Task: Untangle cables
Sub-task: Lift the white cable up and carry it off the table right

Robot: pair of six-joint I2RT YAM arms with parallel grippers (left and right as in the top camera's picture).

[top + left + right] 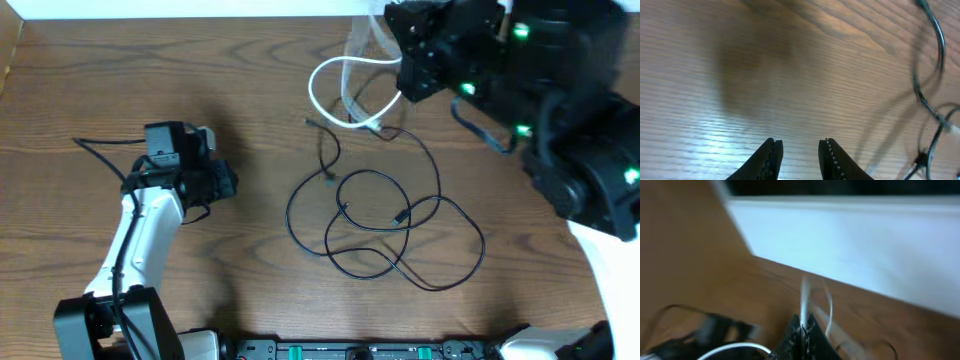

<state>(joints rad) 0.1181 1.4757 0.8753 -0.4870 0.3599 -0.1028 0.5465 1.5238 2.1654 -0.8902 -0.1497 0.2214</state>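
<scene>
The black cable (385, 222) lies in loose overlapping loops on the middle of the wooden table. The white cable (318, 78) curls in a loop at the back, crossing the black one near its plug end (376, 127). My right gripper (402, 80) hovers at the back right, and the right wrist view shows it (803, 318) shut on the white cable (804, 297), which rises out between its fingers. My left gripper (228, 182) is at the left, well apart from both cables. Its jaws (800, 144) stand partly open over bare wood, with the black cable (940, 47) off to the right.
The table's back edge meets a white wall (850, 245) just behind the right gripper. A thicker black lead (100, 143) trails from the left arm. The robot's base rail (350, 350) runs along the front edge.
</scene>
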